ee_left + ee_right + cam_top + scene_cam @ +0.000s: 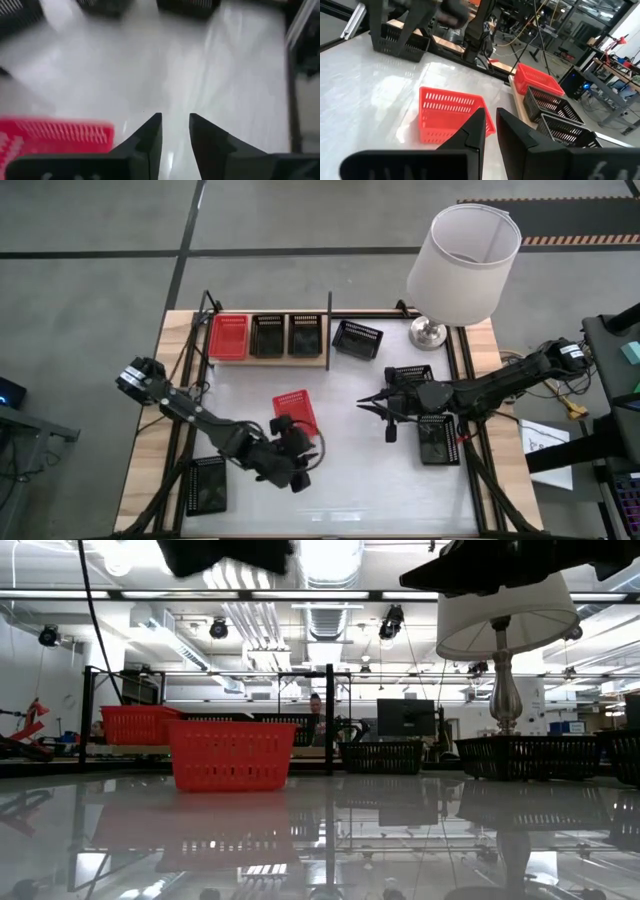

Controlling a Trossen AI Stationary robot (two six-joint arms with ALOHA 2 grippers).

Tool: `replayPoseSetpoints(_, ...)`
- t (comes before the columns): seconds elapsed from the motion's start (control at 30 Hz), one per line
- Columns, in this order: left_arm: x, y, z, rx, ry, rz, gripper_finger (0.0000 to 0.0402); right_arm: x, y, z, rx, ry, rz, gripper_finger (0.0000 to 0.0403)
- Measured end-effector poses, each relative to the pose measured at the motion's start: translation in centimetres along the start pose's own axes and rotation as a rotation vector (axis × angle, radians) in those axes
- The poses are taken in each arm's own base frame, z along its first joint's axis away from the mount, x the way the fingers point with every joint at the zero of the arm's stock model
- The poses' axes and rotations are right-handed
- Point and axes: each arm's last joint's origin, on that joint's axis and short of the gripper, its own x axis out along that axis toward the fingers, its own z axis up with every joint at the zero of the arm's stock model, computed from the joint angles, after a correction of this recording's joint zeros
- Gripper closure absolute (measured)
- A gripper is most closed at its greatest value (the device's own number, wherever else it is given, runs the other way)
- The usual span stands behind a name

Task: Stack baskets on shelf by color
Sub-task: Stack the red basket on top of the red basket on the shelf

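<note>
Both arms dark/black, jointed segments w/ bulky round joints. Left arm & right arm: thin cables alongside. Fingers black, wedge-shaped, tapering to tips.

This is a robotics lab or workshop in an open industrial hall. Beyond the table, bare ducts and strip lights run under the ceiling, with monitors on benches behind. Past the right gripper's jaws stand metal frames, hanging cables and equipment racks. Concrete floor surrounds the table.
</note>
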Motion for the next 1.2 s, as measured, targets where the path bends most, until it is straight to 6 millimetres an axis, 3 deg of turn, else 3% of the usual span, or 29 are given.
replayPoseSetpoints(0.2, 2.5, 0.8, -1.7, 0.082, 0.287, 0.047, 0.032, 0.0, 0.0, 0.0, 0.001, 0.0, 0.0, 0.0364)
replayPoseSetpoints(0.4, 3.4, 1.8, -1.7, 0.122, 0.312, 0.084, 0.0306, 0.0, 0.0, 0.0, 0.01, 0.004, 0.001, 0.0364)
replayPoseSetpoints(0.57, 3.6, 2.6, -1.2, 0.13, 0.28, 0.129, 0.0253, 0.0, 0.0, 0.0, 0.01, 0.004, 0.002, 0.0364)
replayPoseSetpoints(0.73, 4.8, 3.3, -2.2, 0.204, 0.315, 0.154, 0.0217, 0.0, 0.0, -0.1, 0.009, 0.009, 0.003, 0.0364)
replayPoseSetpoints(1.0, 7.4, 4.6, -3.9, 0.201, 0.348, 0.197, 0.0234, 0.0, 0.1, -0.2, 0.005, 0.021, 0.007, 0.0364)
replayPoseSetpoints(1.2, 8.0, 4.7, -4.2, 0.202, 0.354, 0.206, 0.0284, 0.0, 0.1, -0.3, -0.009, 0.027, 0.009, 0.0364)
